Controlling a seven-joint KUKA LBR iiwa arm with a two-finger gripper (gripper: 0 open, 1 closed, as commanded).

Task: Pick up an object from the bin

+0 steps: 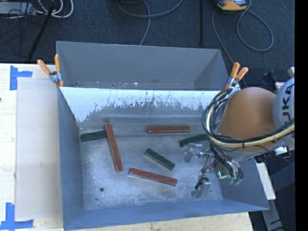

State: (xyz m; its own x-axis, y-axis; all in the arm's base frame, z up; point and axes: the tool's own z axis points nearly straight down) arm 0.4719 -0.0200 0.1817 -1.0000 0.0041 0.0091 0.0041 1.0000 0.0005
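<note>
The gripper [201, 187] sits low in the lower right of the bin [139, 69], close to the floor, with the arm's orange cover [248, 114] and looped cables bulking above it. From where I stand I cannot tell whether it is open or closed, and I see nothing in it.

One of the nearer things is a flat red-brown bar [153, 177] in the lower middle of the frame. Its right end is near the gripper but apart from it. A dark green bar [192, 140] lies just above, beside the wrist hardware, and another green bar [160, 159] rests in the centre.

I'd judge the red-brown bar the handiest pick. The grip should go across its narrow width near the middle, so the bar lifts level rather than swinging.

The sloping right wall and the front wall are both close to the gripper, so there is little slack on those sides. The bare floor at lower left gives open room. The long red-brown stick [114, 148], the upper red-brown bar [168, 129] and the small green piece [94, 136] lie well apart from it and out of the way.
</note>
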